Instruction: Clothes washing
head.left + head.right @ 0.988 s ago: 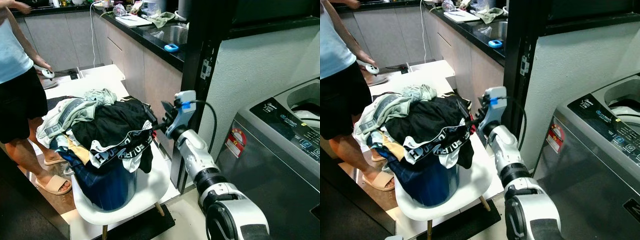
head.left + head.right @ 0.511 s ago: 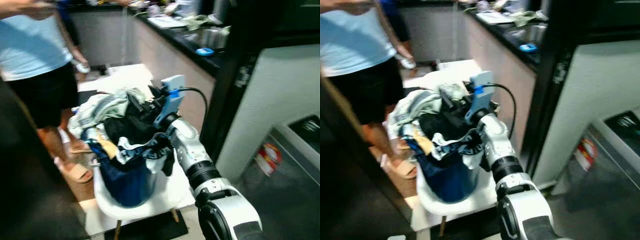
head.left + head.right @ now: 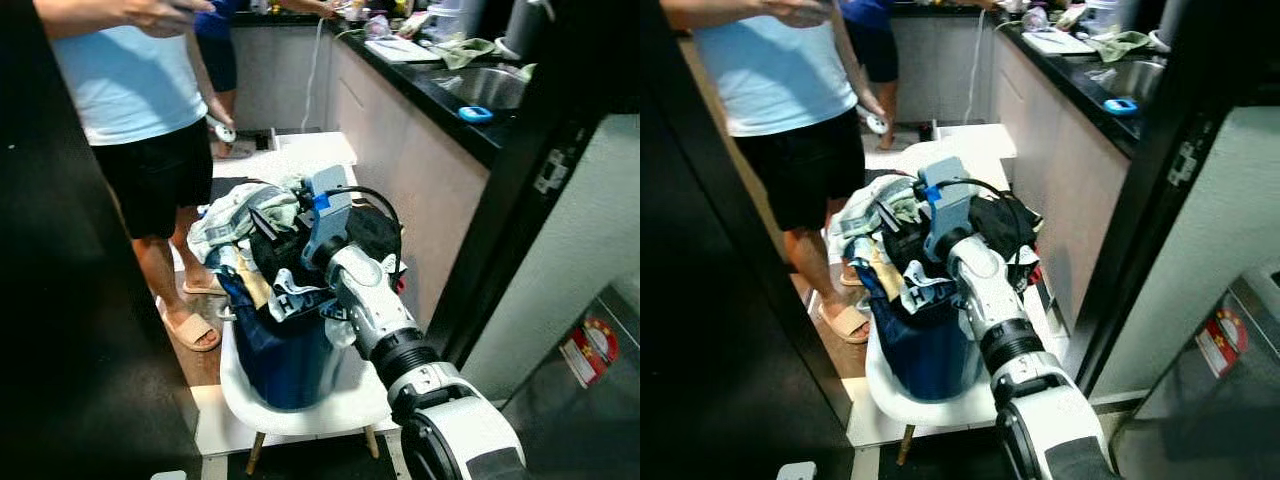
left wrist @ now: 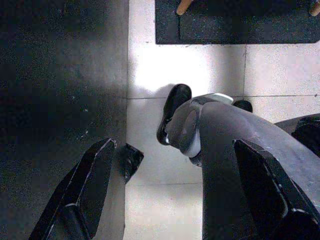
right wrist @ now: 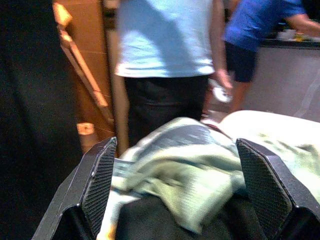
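Item: laundry pile [image 3: 290, 250], heaped in a dark blue basket [image 3: 285, 355] on a white chair [image 3: 300, 400], at my 11 o'clock. My right gripper [image 3: 270, 225] hovers over it, 2 fingers spread. Best pinch the pale green garment [image 5: 195, 175] deep. Left gripper [image 4: 172, 195] idle, spread.

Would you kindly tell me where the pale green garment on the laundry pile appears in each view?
Left eye view: pale green garment, left-centre, before the right gripper.
Right eye view: left of centre.
Right wrist view: centre, between the fingers.
Left wrist view: floor.
Shared landmark: the person's black shorts.
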`<state>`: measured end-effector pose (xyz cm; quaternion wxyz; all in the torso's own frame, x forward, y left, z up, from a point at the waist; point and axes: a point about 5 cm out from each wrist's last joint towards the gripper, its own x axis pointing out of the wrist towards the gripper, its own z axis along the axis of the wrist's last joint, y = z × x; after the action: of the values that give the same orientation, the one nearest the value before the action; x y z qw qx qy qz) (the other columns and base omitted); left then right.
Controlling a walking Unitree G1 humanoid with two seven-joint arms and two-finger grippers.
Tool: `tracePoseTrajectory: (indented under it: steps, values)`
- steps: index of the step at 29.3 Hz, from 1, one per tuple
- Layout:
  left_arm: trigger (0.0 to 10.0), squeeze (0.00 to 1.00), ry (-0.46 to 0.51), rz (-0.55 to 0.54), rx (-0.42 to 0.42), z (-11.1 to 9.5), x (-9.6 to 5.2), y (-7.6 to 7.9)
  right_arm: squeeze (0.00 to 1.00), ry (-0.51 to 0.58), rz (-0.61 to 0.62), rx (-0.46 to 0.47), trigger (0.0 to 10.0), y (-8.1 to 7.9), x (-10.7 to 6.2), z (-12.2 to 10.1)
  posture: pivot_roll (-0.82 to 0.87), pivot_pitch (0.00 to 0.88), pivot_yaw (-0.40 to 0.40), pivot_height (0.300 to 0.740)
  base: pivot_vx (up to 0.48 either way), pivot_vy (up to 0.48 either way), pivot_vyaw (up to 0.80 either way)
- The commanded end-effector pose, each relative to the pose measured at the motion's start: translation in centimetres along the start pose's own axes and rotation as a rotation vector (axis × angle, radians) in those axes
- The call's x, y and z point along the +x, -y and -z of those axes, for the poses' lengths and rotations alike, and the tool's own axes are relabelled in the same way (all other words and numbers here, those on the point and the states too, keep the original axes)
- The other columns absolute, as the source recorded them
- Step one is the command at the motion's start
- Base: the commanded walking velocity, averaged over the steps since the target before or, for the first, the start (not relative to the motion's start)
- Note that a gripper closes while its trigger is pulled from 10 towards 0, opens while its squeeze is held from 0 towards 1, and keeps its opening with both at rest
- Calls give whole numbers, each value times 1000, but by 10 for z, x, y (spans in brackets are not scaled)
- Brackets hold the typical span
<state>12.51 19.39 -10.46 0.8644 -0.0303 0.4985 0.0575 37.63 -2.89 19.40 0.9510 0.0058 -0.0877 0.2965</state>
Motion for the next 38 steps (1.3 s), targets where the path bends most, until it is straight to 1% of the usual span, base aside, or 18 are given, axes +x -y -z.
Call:
tracePoseTrajectory:
  steps: [1, 4, 6, 7, 10, 13, 17, 20, 24, 28, 29, 31, 32, 33, 35, 36, 37, 38]
  values:
    - [10000, 0, -41, -2, -15, 10, -2, 0, 0, -25, 16, -18, 10000, 0, 1, 2, 8, 0, -67, 740, 0, 0, 0]
    - [10000, 0, -41, 0, -20, 11, -2, 0, 0, -96, 102, -71, 10000, 18, -3, 6, 7, 0, -68, 740, 0, 0, 0]
    - [10000, 0, -42, 1, -21, 12, -2, 0, 0, -115, 103, -72, 10000, 21, -4, 8, 4, 0, -71, 740, 0, 0, 0]
    - [10000, 0, -45, 2, -23, 14, -3, 1, 0, -162, 72, -76, 10000, 22, -6, 13, 4, 0, -71, 740, 0, 0, 0]
    - [10000, 0, -48, 3, -24, 16, -3, 1, 0, -193, 42, -71, 10000, 22, -8, 16, 4, 0, -71, 740, 0, 0, 0]
    - [10000, 0, -58, 6, -26, 20, -4, 3, 0, -271, -43, -36, 10000, 16, -12, 24, -12, 0, -70, 740, 0, 0, 0]
    - [10000, 0, -61, 7, -26, 21, -4, 3, 0, -291, -59, -12, 10000, 12, -13, 26, -12, 0, -70, 740, 0, 0, 0]
    - [10000, 0, -65, 9, -26, 23, -5, 4, 0, -332, -76, 51, 10000, 4, -14, 28, -14, 0, -74, 740, 0, 0, 0]
    - [10000, 0, -68, 10, -25, 25, -5, 5, 0, -345, -66, 70, 10000, 3, -14, 28, -15, 0, -76, 740, 0, 0, 0]
    - [10000, 0, -74, 11, -24, 28, -6, 5, 0, -351, -17, 110, 10000, 5, -12, 25, -11, 6, -77, 740, 0, 0, 0]
    - [10000, 0, -76, 10, -24, 29, -7, 5, 0, -347, 20, 152, 10000, 7, -11, 24, -9, 8, -77, 740, 0, 0, 0]
    - [10000, 0, -76, 10, -24, 29, -7, 5, 0, -347, 20, 152, 10000, 7, -11, 24, -9, 8, -77, 740, 0, 0, 0]
    - [10000, 0, -76, 10, -24, 30, -7, 4, 0, -343, 46, 247, 10000, 7, -8, 21, -5, 8, -77, 740, 0, 0, 0]
    - [10000, 0, -76, 10, -24, 30, -7, 4, 0, -343, 46, 247, 10000, 7, -8, 21, -5, 8, -77, 740, 0, 0, 0]
    - [10000, 0, -73, 9, -25, 29, -7, 3, 0, -342, 50, 437, 10000, 3, -5, 13, -5, 4, -78, 740, 0, 0, 0]
    - [10000, 0, -73, 9, -25, 29, -7, 3, 0, -342, 50, 437, 10000, 3, -5, 13, -5, 4, -78, 740, 0, 0, 0]
    - [10000, 0, -71, 10, -24, 28, -7, 3, 0, -344, 41, 496, 10000, 0, -4, 10, -5, 3, -80, 740, 0, 0, 0]
    - [10000, 0, -71, 10, -24, 28, -7, 3, 0, -344, 41, 496, 10000, 0, -4, 10, -5, 3, -80, 740, 0, 0, 0]
